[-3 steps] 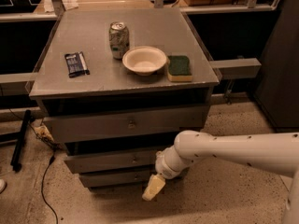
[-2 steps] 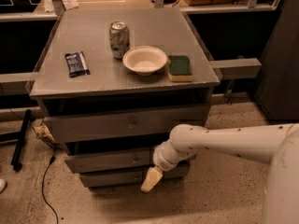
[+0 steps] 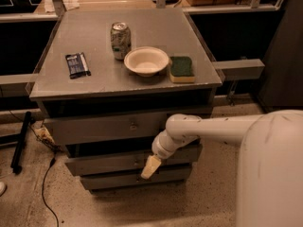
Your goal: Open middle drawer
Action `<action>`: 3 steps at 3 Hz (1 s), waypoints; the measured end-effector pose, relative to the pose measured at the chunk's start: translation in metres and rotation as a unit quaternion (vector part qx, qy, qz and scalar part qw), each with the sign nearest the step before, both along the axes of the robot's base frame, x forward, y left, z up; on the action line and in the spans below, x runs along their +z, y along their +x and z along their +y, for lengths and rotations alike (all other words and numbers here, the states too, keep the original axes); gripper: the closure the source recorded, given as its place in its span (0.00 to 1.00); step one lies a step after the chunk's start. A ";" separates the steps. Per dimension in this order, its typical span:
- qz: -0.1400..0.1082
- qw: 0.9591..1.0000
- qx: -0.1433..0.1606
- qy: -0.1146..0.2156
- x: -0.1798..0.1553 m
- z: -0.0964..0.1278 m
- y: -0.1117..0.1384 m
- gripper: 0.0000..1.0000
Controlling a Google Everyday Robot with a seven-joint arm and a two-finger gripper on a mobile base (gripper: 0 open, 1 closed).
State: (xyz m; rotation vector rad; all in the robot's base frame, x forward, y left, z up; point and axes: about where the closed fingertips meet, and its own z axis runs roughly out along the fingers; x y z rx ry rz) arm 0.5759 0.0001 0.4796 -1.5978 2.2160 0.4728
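The grey cabinet has three drawer fronts, one above the other. The middle drawer (image 3: 104,163) is a long, low grey front, and its knob (image 3: 138,163) shows just left of my gripper. It looks shut or nearly so. My gripper (image 3: 149,168) hangs from the white arm (image 3: 208,126) that reaches in from the right, with its cream-coloured fingertips in front of the lower drawers, right by the knob. The top drawer (image 3: 109,126) with its own knob lies above, and the bottom drawer (image 3: 118,179) below.
On the cabinet top (image 3: 94,82) stand a soda can (image 3: 120,40), a white bowl (image 3: 146,60), a green and yellow sponge (image 3: 182,69) and a dark snack packet (image 3: 77,64). A cable (image 3: 45,183) runs over the floor at the left. A rail (image 3: 236,69) passes on the right.
The arm has swung left and closer to the cabinet, bringing the gripper from right of the knob nearer the drawer fronts. The drawers have not visibly moved.
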 end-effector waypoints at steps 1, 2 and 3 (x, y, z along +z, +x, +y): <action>0.009 1.000 0.000 -0.010 -0.017 0.004 0.017 0.00; 0.034 0.999 -0.002 -0.029 -0.043 0.002 0.015 0.00; 0.067 0.996 -0.004 -0.057 -0.060 -0.014 -0.006 0.00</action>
